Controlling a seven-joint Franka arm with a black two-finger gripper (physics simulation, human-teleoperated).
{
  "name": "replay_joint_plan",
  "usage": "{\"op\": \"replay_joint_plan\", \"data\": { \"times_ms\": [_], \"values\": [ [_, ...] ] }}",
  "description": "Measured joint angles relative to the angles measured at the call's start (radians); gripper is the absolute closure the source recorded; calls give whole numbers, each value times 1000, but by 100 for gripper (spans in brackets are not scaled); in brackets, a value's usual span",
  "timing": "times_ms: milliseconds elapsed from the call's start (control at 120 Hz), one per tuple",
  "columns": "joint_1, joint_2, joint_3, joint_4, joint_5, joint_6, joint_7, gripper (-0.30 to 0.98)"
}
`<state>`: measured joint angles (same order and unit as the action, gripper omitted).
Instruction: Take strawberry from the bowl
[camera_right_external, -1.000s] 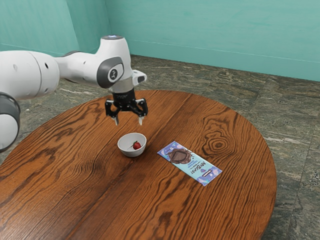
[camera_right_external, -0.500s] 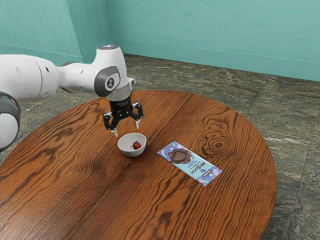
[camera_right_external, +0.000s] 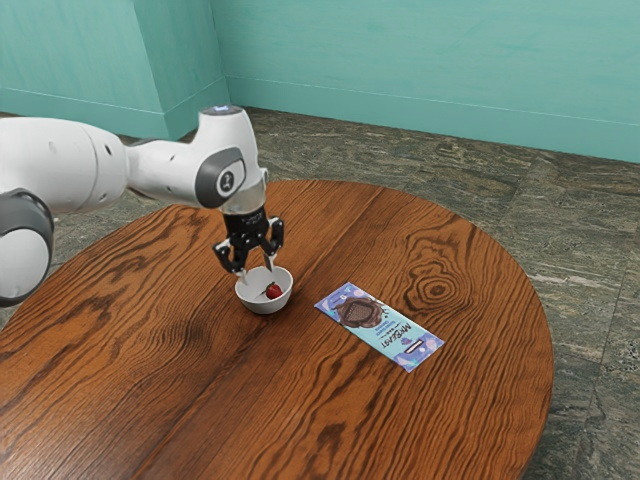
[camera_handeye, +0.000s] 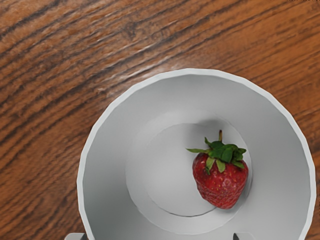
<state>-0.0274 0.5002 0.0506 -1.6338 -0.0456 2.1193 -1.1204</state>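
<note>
A room most like a home's dining space, though its exact kind cannot be told; the signs centre on a round wooden table (camera_right_external: 470, 400); beyond the table, teal walls (camera_right_external: 420, 50) with a baseboard (camera_right_external: 400, 113); around it, stone-patterned floor (camera_right_external: 520, 175); on it, a white bowl (camera_right_external: 262, 306) and printed packet (camera_right_external: 385, 330).

Red, green-leafed strawberry (camera_handeye: 221, 182) lies inside the upright white bowl (camera_handeye: 165, 172)

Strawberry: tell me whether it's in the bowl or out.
In. The strawberry lies at the bottom of the bowl, inside its rim in both views.
</note>
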Motion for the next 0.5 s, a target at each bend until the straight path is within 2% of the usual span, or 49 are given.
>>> {"op": "replay_joint_plan", "data": {
  "times_ms": [500],
  "values": [
    [12, 44, 0, 16, 0, 51, -41, 36]
  ]
}}
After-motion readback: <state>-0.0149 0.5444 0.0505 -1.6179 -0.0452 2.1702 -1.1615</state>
